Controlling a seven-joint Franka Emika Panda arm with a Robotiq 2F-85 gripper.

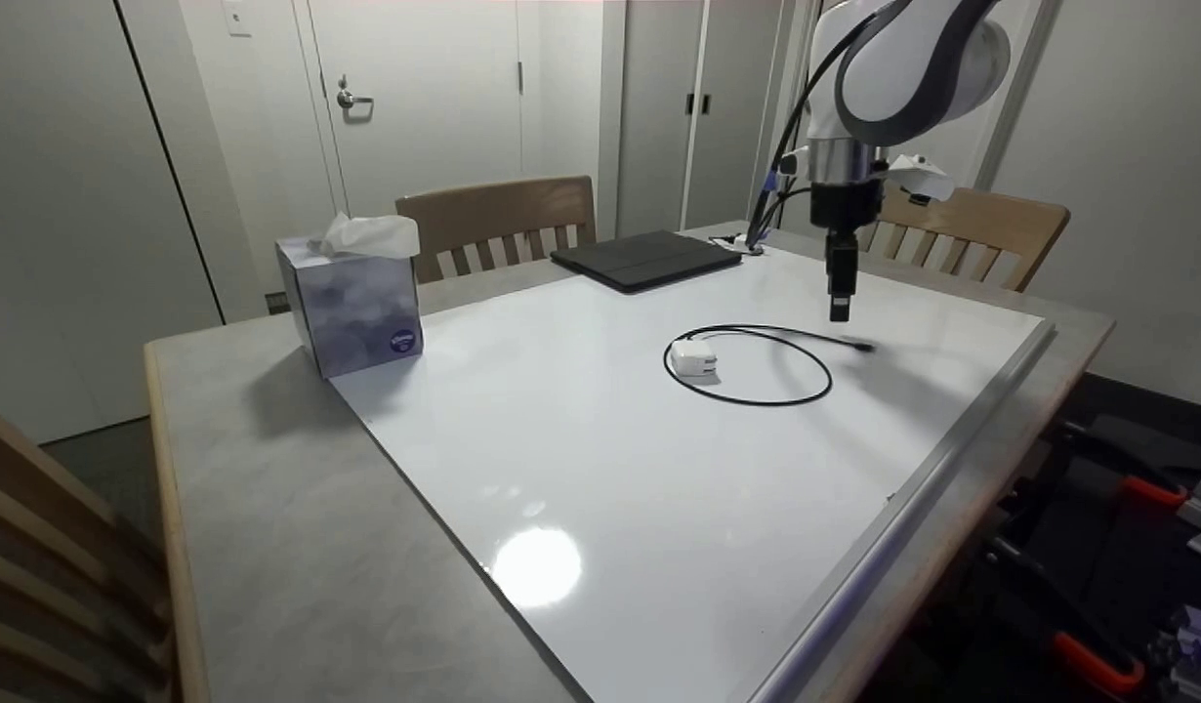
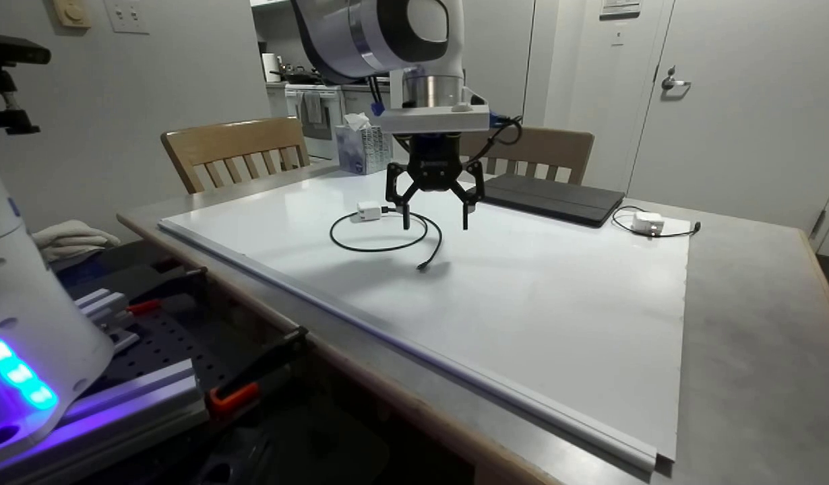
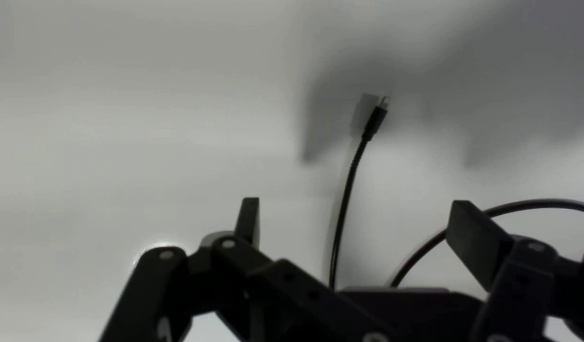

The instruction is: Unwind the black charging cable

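Arm (image 1: 898, 73) is hanging over the whiteboard (image 1: 561, 469), upper links running out of frame at top in both exterior views, wrist (image 1: 837, 161) pointing straight down. Gripper (image 2: 436, 225) is hovering upright, clear above the board, near the black charging cable (image 3: 347, 190). Fingers (image 2: 406, 219) are standing wide apart, roughly parallel, tips pointing down, board and a bit of cable showing between them in an exterior view. Cable is lying on the board in a loose loop, plug end (image 3: 376, 121) sticking out past the loop, other end sitting against the white adapter (image 2: 369, 212). In the wrist view the tail is running up between the fingers, plug lying beyond the tips, loop passing behind one finger. Dark flat pad (image 1: 644, 259) is lying at the board's edge, second white adapter (image 2: 647, 222) resting near it, tissue box (image 1: 361, 312) standing at a board corner
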